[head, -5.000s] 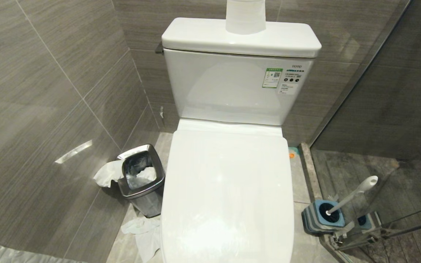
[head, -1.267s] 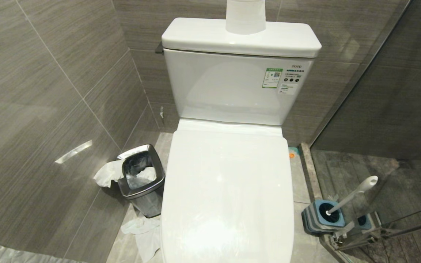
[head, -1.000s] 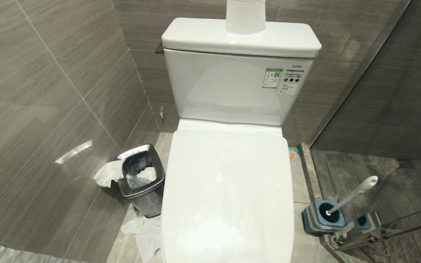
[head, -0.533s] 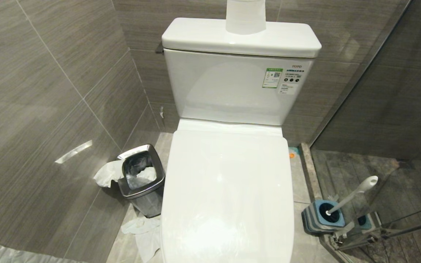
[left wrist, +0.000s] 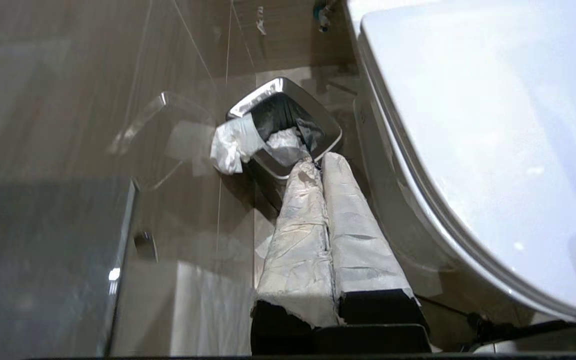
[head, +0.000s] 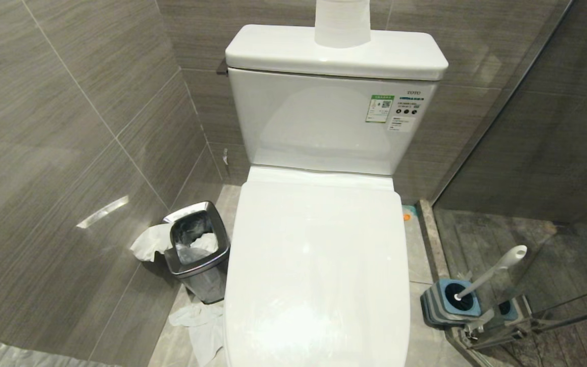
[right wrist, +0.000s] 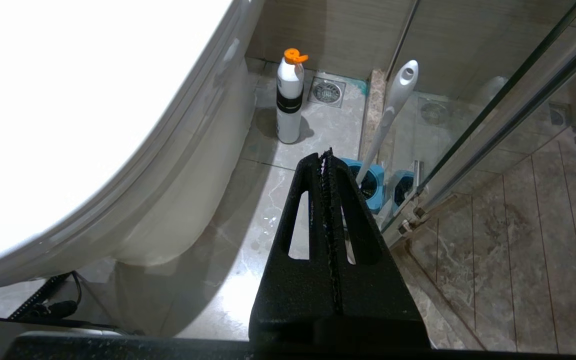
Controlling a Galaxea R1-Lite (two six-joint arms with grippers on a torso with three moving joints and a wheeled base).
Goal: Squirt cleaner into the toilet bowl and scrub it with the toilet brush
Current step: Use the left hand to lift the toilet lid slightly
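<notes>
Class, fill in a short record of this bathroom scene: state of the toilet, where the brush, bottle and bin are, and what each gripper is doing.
toilet: lid down, bowl hidden
brush: standing tilted in its blue holder, on the floor right of the toilet, by the glass door
bottle: white with orange cap, upright on the floor beside the toilet base, near the drain
bin: steel, left of the toilet, tissue spilling over its rim
left gripper: shut, empty, over the bin side
right gripper: shut, empty, pointing toward the brush
</notes>
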